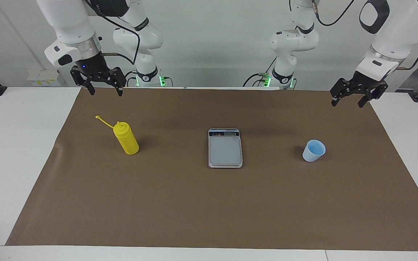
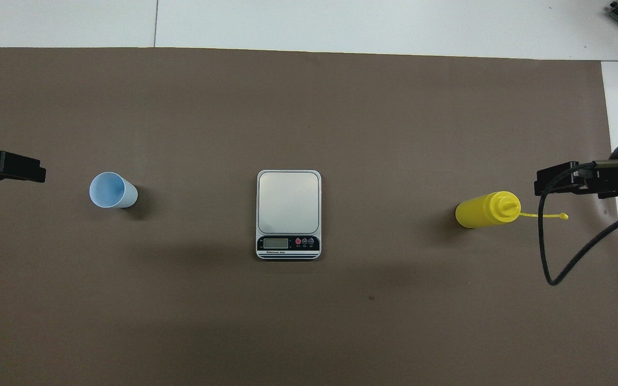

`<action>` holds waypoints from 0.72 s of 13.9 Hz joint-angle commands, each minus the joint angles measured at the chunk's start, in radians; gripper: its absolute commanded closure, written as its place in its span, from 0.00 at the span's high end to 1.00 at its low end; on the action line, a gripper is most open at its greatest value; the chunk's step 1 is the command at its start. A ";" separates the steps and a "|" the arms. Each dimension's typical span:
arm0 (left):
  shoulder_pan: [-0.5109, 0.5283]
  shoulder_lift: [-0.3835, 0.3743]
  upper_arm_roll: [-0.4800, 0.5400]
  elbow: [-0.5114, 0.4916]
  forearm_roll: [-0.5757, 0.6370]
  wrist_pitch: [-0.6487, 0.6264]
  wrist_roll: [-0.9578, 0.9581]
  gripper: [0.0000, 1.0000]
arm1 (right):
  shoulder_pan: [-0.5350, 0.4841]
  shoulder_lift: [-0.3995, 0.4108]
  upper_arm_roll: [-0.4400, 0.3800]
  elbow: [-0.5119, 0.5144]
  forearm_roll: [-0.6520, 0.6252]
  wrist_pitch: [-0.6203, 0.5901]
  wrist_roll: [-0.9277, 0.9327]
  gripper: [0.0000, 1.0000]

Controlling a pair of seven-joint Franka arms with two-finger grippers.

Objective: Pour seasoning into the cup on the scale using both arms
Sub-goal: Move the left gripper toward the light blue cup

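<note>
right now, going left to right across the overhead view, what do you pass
left gripper → cup → scale → seasoning → right gripper

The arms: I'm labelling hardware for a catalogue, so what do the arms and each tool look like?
Both arms are white, rounded, jointed segments with dark grey accents and black cables. The left tool and right tool are black and two-fingered. Green lights glow at both bases.
</note>
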 commanded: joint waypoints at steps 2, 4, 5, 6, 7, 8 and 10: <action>0.056 0.045 -0.005 -0.025 -0.005 0.103 -0.020 1.00 | -0.015 -0.023 0.008 -0.027 -0.002 0.013 -0.024 1.00; 0.059 0.083 -0.005 -0.030 -0.005 0.151 -0.035 1.00 | -0.015 -0.023 0.008 -0.027 0.000 0.012 -0.024 1.00; 0.058 0.103 -0.005 -0.031 -0.005 0.181 -0.043 1.00 | -0.015 -0.023 0.008 -0.027 -0.002 0.012 -0.022 1.00; 0.059 0.122 -0.005 -0.031 -0.005 0.206 -0.046 1.00 | -0.015 -0.022 0.008 -0.027 -0.002 0.012 -0.024 1.00; 0.059 0.143 -0.005 -0.031 -0.005 0.235 -0.051 1.00 | -0.015 -0.022 0.008 -0.027 -0.002 0.013 -0.024 1.00; 0.061 0.165 -0.005 -0.031 -0.005 0.261 -0.052 1.00 | -0.015 -0.022 0.008 -0.027 -0.002 0.012 -0.022 1.00; 0.073 0.188 -0.004 -0.054 -0.003 0.325 -0.069 1.00 | -0.015 -0.022 0.008 -0.027 -0.002 0.012 -0.024 1.00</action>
